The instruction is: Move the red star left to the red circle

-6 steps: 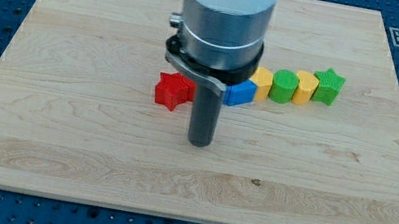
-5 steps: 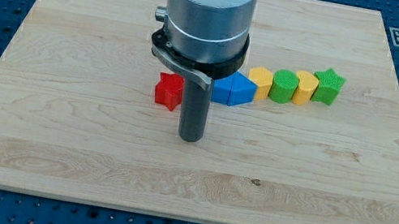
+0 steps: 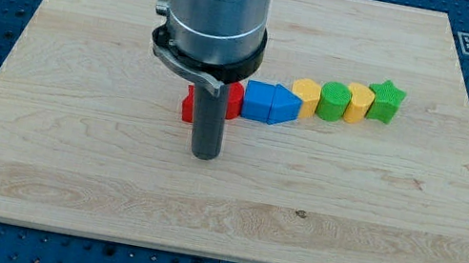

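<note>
Hand talk first: I have no hand, only a dark rod, so nothing is grabbed or let go. My tip [image 3: 204, 156] rests on the desk [image 3: 63, 169]. Just behind my tip, toward the view's top, sits the red star [image 3: 189, 104], mostly hidden by the rod. More red [image 3: 234, 100] peeks out on its right; I cannot tell if that is the red circle. No bins or boxes are here

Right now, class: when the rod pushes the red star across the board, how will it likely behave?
The red star looks like a small rigid block, so it probably slides flat on the smooth wooden board rather than rolling. Its points may make it spin if nudged off-centre. My tip sits just below it, rod partly hiding it.
</note>
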Motion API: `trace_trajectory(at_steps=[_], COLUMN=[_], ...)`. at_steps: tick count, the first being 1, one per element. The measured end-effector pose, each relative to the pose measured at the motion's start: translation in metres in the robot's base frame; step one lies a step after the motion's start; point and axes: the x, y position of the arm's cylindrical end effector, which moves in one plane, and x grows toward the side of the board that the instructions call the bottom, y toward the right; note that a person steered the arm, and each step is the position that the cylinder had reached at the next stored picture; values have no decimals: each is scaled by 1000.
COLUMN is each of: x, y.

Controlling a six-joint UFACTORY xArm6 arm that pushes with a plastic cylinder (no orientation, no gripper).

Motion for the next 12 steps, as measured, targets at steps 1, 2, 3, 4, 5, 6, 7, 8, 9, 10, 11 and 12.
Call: trace_trajectory(at_steps=[1, 2, 3, 4, 5, 6, 7, 8, 9, 10, 11, 12], x=[0, 0, 1, -1, 1, 12, 10, 7, -5, -17, -27, -25], y=[-6, -9, -18, -36, -31, -11, 11, 17, 17, 14, 14, 7])
